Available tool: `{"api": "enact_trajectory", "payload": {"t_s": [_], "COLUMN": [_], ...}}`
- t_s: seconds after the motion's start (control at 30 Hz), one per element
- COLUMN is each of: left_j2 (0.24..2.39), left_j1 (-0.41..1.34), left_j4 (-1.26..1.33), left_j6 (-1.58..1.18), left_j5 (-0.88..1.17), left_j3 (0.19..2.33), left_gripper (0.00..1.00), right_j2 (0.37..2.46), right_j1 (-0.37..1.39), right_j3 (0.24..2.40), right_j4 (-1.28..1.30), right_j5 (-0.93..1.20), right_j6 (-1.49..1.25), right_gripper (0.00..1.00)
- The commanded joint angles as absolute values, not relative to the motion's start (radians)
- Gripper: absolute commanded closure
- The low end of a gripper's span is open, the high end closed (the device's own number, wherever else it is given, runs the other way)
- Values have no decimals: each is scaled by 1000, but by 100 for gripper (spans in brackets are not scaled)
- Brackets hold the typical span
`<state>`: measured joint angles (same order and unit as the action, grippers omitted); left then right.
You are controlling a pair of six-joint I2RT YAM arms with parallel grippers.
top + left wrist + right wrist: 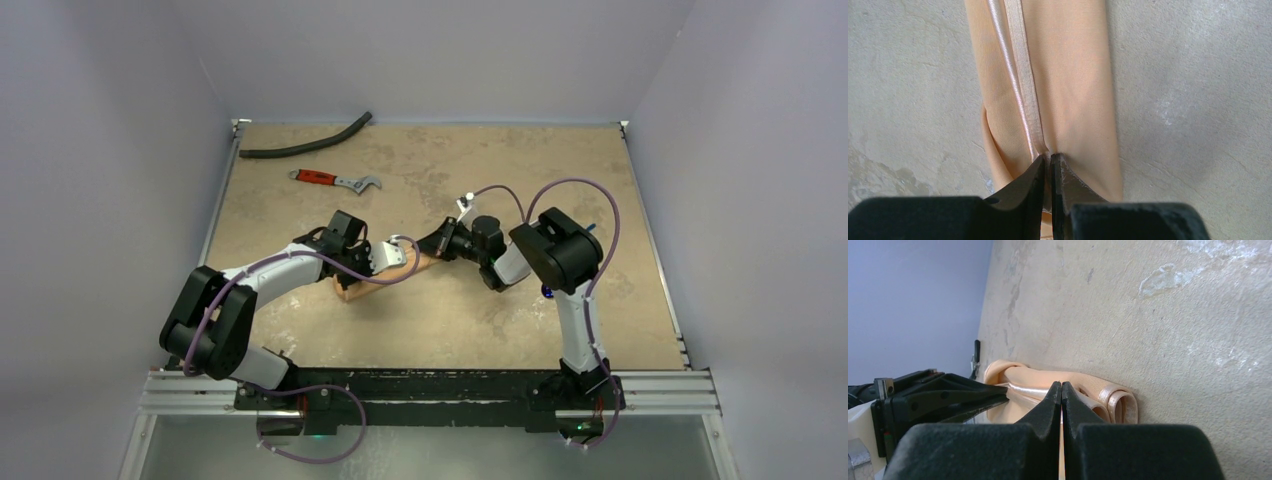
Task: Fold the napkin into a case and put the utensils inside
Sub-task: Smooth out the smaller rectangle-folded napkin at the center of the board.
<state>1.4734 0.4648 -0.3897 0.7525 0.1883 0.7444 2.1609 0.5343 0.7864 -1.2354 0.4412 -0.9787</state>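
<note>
The peach napkin (pixel 372 285) lies on the table as a long narrow folded strip (pixel 1068 75). My left gripper (pixel 1049 158) is shut on a ridge of its cloth beside a shiny hem. In the top view that gripper (pixel 392 256) sits over the strip's left end. My right gripper (pixel 1061 385) is shut, its tips against the napkin's layered end (pixel 1120 405); whether cloth is pinched there does not show. The left fingers (pixel 948 397) show just beside it. Of the utensils, only a blue sliver (pixel 591 228) and a dark purple bit (pixel 547 292) peek out from behind the right arm.
A curved black hose (pixel 305 146) lies at the table's far left, and a red-handled wrench (pixel 335 180) sits just in front of it. Grey walls close in the table on the left, back and right. The arms' base rail (pixel 430 385) runs along the near edge.
</note>
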Motion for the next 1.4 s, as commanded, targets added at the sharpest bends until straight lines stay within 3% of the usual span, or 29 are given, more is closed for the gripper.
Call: {"api": "enact_trajectory", "payload": {"t_s": [0.0,0.33,0.43,0.53,1.17,1.37], "left_j2": [1503,1503,1503,1503,1481,1454], "left_j1": [461,460,460,460,460,462], "left_j4": [-446,-446,-443,-438,-445,-467], "left_j6": [760,759,756,748,721,672], "left_j5": [224,224,226,230,222,207], "left_j3": [718,727,729,734,756,786], "left_gripper": [92,91,91,92,92,91], "right_j2": [2190,1927,1882,1932,2169,2218], "right_j1": [530,606,619,627,794,825], "right_j3": [747,789,805,802,1017,1045], "right_j4": [-1155,-971,-1000,-1204,-1058,-1003], "right_j5": [319,207,282,436,494,482], "right_j6": [-888,-777,-805,-942,-954,-954], "right_gripper": [100,100,90,81,100,100]}}
